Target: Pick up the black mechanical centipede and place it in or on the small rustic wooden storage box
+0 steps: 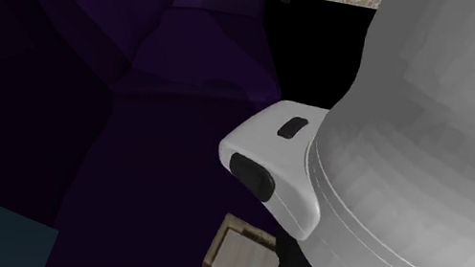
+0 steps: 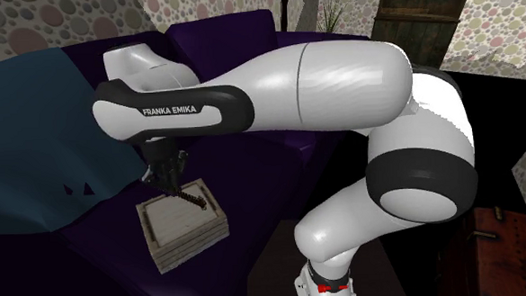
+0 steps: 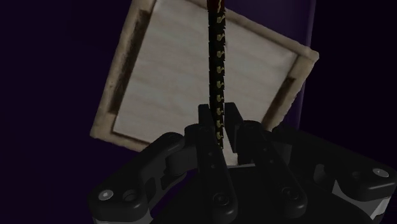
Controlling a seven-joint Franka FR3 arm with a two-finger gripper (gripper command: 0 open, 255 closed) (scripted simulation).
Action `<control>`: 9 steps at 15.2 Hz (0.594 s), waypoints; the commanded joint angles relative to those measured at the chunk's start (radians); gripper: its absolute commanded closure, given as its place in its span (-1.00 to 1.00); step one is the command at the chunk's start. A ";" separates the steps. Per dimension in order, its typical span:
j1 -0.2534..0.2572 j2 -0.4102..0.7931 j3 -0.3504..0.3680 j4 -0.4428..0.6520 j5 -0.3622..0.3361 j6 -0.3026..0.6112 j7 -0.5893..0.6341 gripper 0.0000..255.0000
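Second exterior view: end effector (image 2: 171,182) clasps the centipede (image 2: 193,200) (dangling) over the box (image 2: 197,241), at its 12 o'clock.

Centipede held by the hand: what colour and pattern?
The centipede is black with a row of pale-yellow marks along it; clearest in the wrist view.

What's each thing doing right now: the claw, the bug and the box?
gripper: shut on the centipede.
centipede: clasped between the fingers, stretched out over the box.
box: open on top, sitting flat on the purple sofa.
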 commanded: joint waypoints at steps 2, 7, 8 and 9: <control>0.003 -0.001 0.009 -0.041 0.007 0.040 -0.003 1.00; 0.006 0.005 0.026 -0.102 0.017 0.107 -0.007 1.00; 0.007 0.007 0.030 -0.113 0.019 0.121 -0.008 1.00; 0.007 0.009 0.035 -0.127 0.021 0.138 -0.009 1.00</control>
